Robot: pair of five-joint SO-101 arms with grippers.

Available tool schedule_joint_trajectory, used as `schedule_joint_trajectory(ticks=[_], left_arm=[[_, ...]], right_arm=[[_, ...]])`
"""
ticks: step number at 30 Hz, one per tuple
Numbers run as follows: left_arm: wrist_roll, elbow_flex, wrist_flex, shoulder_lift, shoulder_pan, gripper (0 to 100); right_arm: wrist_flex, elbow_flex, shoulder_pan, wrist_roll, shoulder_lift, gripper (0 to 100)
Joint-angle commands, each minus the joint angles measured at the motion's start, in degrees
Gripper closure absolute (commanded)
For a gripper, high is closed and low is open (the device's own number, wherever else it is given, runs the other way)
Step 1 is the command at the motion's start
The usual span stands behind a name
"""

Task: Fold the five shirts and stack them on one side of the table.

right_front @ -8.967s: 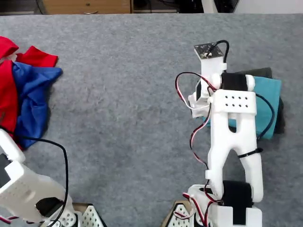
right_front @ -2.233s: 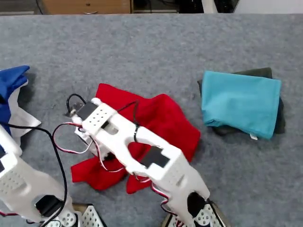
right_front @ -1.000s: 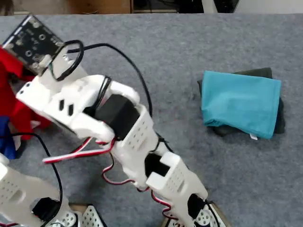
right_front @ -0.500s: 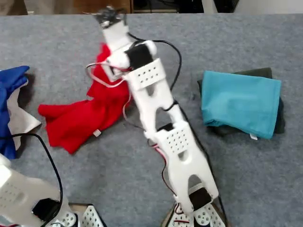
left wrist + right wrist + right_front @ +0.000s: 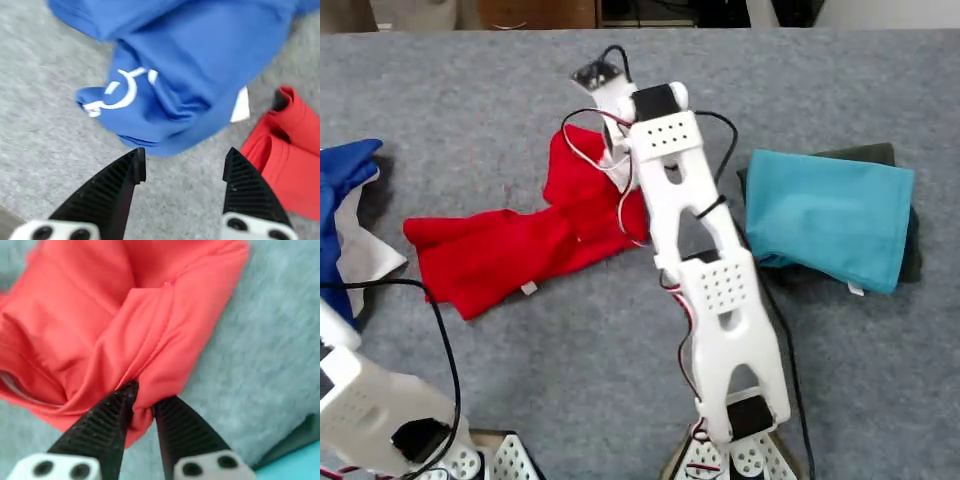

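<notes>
Right hand [image 5: 142, 397] pinching a rumpled red cotton shirt [image 5: 510, 250] near the middle of the grey felt-covered bench [image 5: 470, 90].

In the right wrist view its black ribbed fingers [image 5: 107, 415] are pressed together on a bunched fold of the red fabric. In the high view that arm reaches from 6 o'clock up to the shirt's 1 o'clock end, and the rest of the shirt trails across the bench toward 8 o'clock. The left hand [image 5: 182, 160] is spread wide with nothing between its fingers, over bare bench just beside a crumpled blue shirt with a white printed mark [image 5: 190, 75]. That blue shirt lies at the bench's 9 o'clock edge, partly over a white cloth [image 5: 365, 255], with the red shirt's end near it. At 3 o'clock a folded teal shirt [image 5: 825, 215] lies on top of a folded dark shirt [image 5: 910, 250], apart from the red one.
</notes>
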Motion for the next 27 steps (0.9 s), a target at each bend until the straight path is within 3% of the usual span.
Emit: schedule_joint_trajectory(ticks=[1, 10, 15, 20, 23, 27], left_arm=[[-0.4, 1.6, 0.7, -3.2, 2.6, 74], [-0.6, 14.1, 0.8, -11.0, 9.7, 74], [-0.1, 27.1, 0.2, -23.4, 19.5, 74], [4.8, 40.5, -6.2, -29.0, 30.5, 74], [4.6, 47.5, -9.3, -27.9, 37.2, 74], [3.3, 54.7, -11.9, -26.3, 45.8, 74]], right_arm=[[0.9, 14.5, 1.8, 4.8, -10.1, 99.8], [-4.0, 43.1, 7.8, 13.5, -27.9, 99.8], [-23.5, 62.7, 11.2, 15.9, -35.9, 99.8], [-46.5, 78.0, 9.9, 15.7, -37.3, 99.7], [-52.2, 81.6, 9.5, 15.6, -37.8, 99.7], [-52.4, 80.7, 9.9, 15.6, -37.3, 99.7]])
